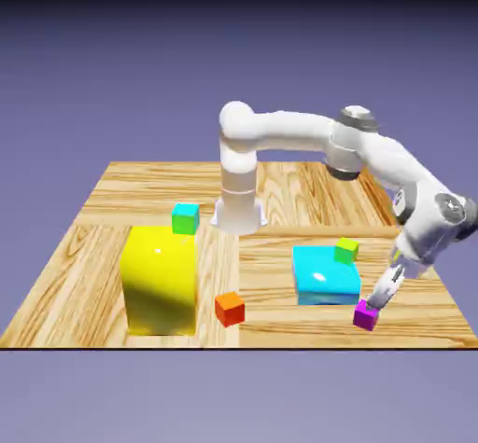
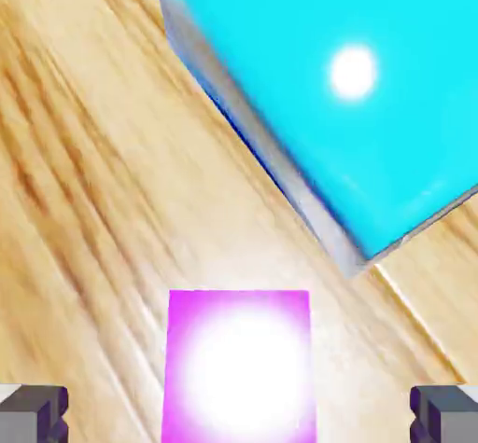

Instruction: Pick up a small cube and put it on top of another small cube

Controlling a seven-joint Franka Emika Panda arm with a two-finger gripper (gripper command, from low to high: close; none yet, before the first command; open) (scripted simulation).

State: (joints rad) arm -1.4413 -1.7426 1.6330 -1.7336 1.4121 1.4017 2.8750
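the hand view's bottom edge cuts off the magenta cube (image 2: 239, 366) and both tips of the claw (image 2: 239, 418); its top and right edges crop the cyan block (image 2: 327, 105). white glare washes out the middle of the cube's top face.

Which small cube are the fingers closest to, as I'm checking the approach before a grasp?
The purple-magenta cube: it alone sits between the open fingers; the orange cube lies well apart.
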